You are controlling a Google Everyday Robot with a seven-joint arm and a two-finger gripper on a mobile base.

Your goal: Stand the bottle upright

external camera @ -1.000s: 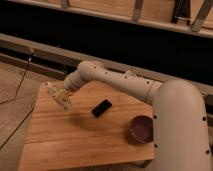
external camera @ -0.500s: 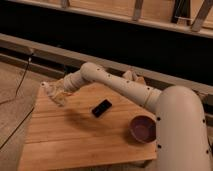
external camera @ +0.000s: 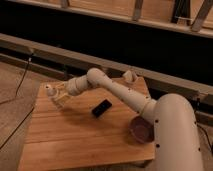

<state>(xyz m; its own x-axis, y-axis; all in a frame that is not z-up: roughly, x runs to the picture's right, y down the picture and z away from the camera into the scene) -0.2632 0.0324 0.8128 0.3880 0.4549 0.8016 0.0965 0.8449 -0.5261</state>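
Change: the gripper [external camera: 62,98] is turning and lowering slightly over the past second. The bottle [external camera: 53,93] is travelling with it.
Bottle: it is sitting at the gripper over the counter's far-left corner. It is leaning rather than standing, its pale cap [external camera: 49,89] pointing up and to the left.
Meaning for task: since the bottle is following the gripper, it is probably being carried and tipped toward vertical. It is not yet resting on its base, so the upright step is looking unfinished.
Gripper: it is pressing in against the bottle's lower right side, well above the wood. Whether it is clamped on the bottle or merely alongside it cannot be told.
Arm: the arm [external camera: 122,92] is reaching from the robot's bulky body at lower right, running diagonally up to a bent elbow [external camera: 95,76], then dropping down and left to the wrist.
Bystanders: a black slab [external camera: 101,108] is lying flat mid-counter, well apart from the gripper. A purple bowl [external camera: 141,130] is sitting near the right edge beside the robot's body. Neither is shifting.
Risk: a slim, clear bottle is likely tipping easily if let go while still leaning.
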